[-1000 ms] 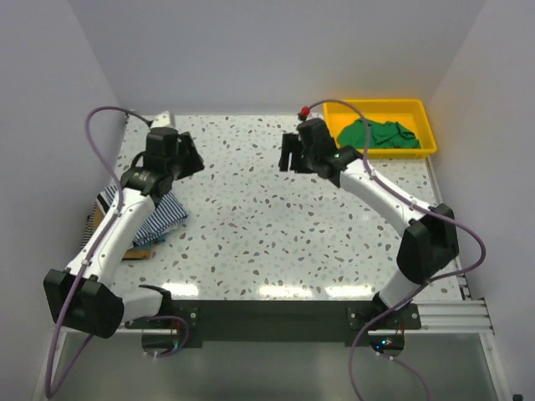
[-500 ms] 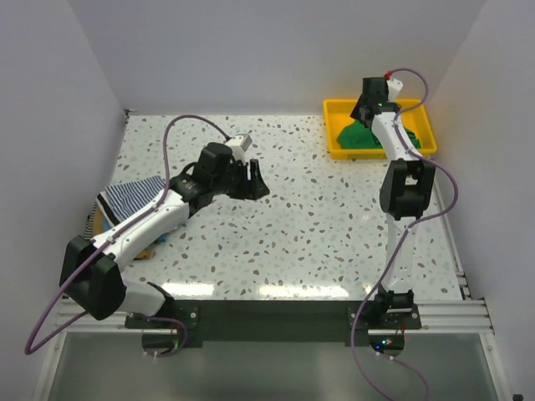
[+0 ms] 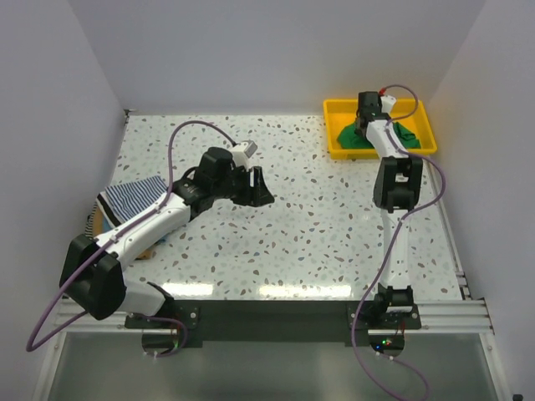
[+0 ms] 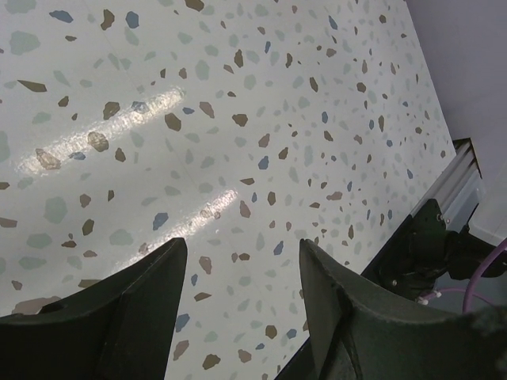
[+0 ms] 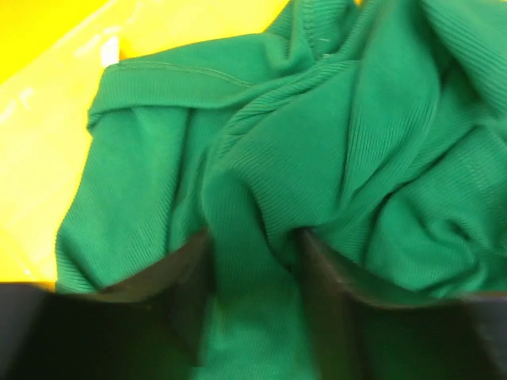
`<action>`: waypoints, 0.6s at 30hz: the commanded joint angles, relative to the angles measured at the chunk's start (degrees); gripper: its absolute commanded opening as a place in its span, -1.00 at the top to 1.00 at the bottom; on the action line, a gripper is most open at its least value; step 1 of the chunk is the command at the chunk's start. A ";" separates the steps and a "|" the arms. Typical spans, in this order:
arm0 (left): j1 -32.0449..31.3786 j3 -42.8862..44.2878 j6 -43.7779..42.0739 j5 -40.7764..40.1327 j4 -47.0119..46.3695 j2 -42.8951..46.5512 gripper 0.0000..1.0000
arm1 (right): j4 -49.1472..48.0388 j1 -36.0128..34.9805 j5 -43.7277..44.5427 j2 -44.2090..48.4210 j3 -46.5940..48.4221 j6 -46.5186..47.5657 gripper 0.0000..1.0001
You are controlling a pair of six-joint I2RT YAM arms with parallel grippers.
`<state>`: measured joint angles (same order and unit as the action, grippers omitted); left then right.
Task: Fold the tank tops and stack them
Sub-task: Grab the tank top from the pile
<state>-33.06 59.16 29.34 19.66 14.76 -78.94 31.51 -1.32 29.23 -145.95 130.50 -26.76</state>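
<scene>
A crumpled green tank top [image 3: 407,134] lies in the yellow tray [image 3: 422,113]. My right gripper [image 3: 365,125] is pushed down into it. In the right wrist view the green tank top [image 5: 356,142] fills the frame, and a ridge of its cloth stands between the open jaws of my right gripper [image 5: 253,237]. A thin navy-white striped tank top [image 3: 134,194] rests folded at the table's left edge on tan cloth [image 3: 99,219]. My left gripper [image 3: 259,188] hovers open over bare table near the middle, and in the left wrist view that gripper [image 4: 242,245] holds nothing.
The yellow tray [image 5: 47,119] sits at the far right corner against the back wall. The speckled table [image 3: 318,209] ends at a metal rail [image 3: 443,313] along its near edge. A purple cable [image 3: 180,138] loops above the left arm.
My right arm swung from mid-table up over the tray and then lowered into the green tank top, its jaws narrowing. My left arm moved from the stack to mid-table.
</scene>
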 commanded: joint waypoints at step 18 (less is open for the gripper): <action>1.59 2.81 0.54 -5.07 -2.55 2.29 -0.27 | -7.95 -0.61 -3.47 23.66 3.02 4.26 1.00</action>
<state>-32.73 59.13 29.39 17.37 13.39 -79.22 28.99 -1.08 27.59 -136.25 130.50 -23.90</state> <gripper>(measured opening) 0.634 0.036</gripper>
